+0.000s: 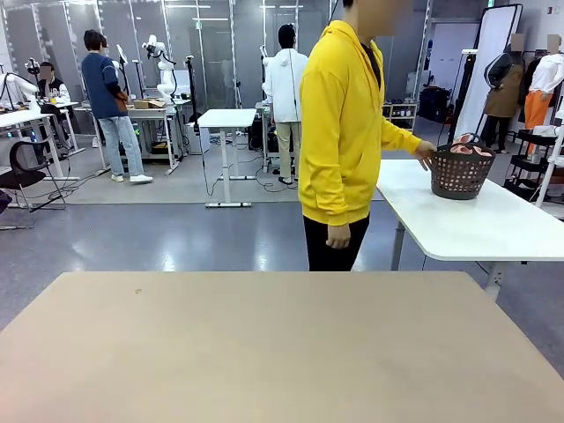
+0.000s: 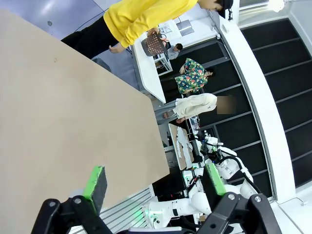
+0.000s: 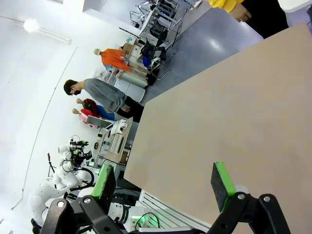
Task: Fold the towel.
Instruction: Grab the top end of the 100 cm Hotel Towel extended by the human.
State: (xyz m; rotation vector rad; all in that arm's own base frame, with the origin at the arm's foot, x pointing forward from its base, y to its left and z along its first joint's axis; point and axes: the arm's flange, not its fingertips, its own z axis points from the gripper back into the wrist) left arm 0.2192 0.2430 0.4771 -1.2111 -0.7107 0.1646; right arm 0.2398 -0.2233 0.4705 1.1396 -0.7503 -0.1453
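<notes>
Left gripper at the bottom of its wrist view: jaws spread wide, nothing btwn the green pads, hanging over the tan table. Right gripper same deal, wide apart & holding nothing, also above the tabletop. Table's a flat matte beige slab w/ straight edges, takes the whole lower part of the front view.

Behind it, center frame, a person in a yellow hoodie & black pants, standing on shiny grey floor. Person's hand is stretched to the right, at the rim of the basket, looks like it's touching. Basket's upper right of the frame, on a glossy white table, separate from the beige one w/ a floor gap btwn them, well apart from both grippers. It's dark, round, tapers downward, perforated wall, thin handle arching over.

Towel is stuffed in the basket, only a crumpled salmon-pink lump poking over the rim. Bunched up, so can't tell its long axis or which way it points; weave's too small to make out.
</notes>
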